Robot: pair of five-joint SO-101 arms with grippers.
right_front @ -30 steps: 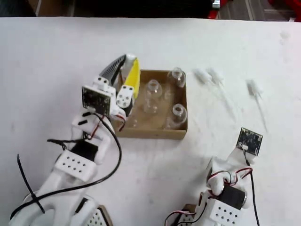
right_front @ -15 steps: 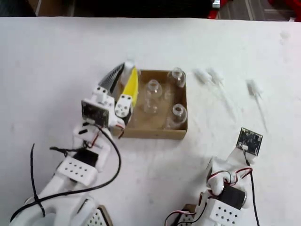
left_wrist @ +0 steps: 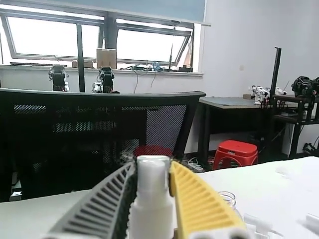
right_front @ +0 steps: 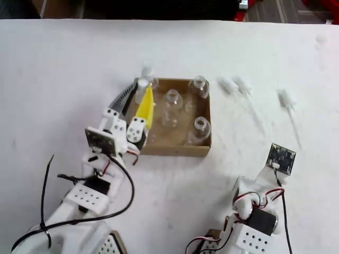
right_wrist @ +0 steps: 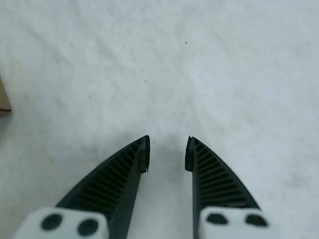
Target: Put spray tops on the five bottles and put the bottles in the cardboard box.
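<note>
Cardboard box (right_front: 172,145) sits at the middle of the white desk (right_front: 63,58), open side up. Three clear bottles stand in it, none with a top: a middle bottle (right_front: 172,100), a far-right bottle (right_front: 199,84) in the far right corner, and a near-right bottle (right_front: 200,127) in the near right corner.

The left gripper (right_front: 142,87) is at the box's far left corner. Its grey finger and yellow finger are pinched on a white spray top (right_front: 145,74), which stands upright between them and pokes out past their tips. The fingers hide whatever is under that top.

Three loose spray tops lie on the desk to the right of the box, apart from it. A first loose top (right_front: 228,84) and a second loose top (right_front: 243,84) are close together, and a third loose top (right_front: 286,98) lies farther right. Their thin tubes trail toward the near side.

The right gripper (right_wrist: 167,152) hangs over bare desk at the near right, well apart from the box, with its two dark fingers spread and nothing between them.

A black mesh chair (left_wrist: 99,129) and a red stool (left_wrist: 237,152) stand beyond the desk's far edge.
</note>
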